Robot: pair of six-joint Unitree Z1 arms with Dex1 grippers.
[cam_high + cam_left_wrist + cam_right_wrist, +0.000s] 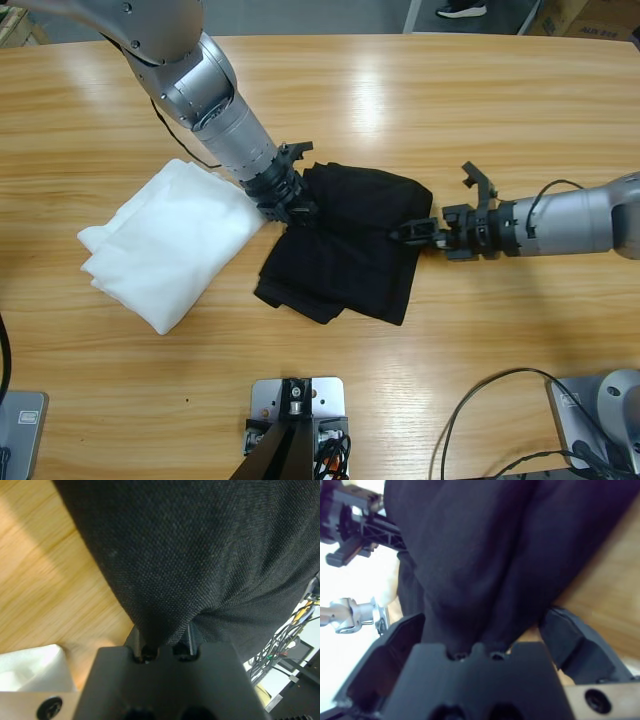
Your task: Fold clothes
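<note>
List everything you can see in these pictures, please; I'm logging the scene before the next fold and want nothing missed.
black polo shirt: one, black, bunched at the table's middle, pinched at two sides by the grippers.
white folded garment: one, white, on the table beside the shirt, on the left gripper's side.
table: one, light wood, under everything.
cables: black, looping on the table near its bottom right edge.
shoe: one, dark with a white sole, on the floor beyond the table's far edge.
left gripper: one, black, shut on the shirt's edge next to the white garment.
right gripper: one, black, gripping the shirt's opposite edge.
</note>
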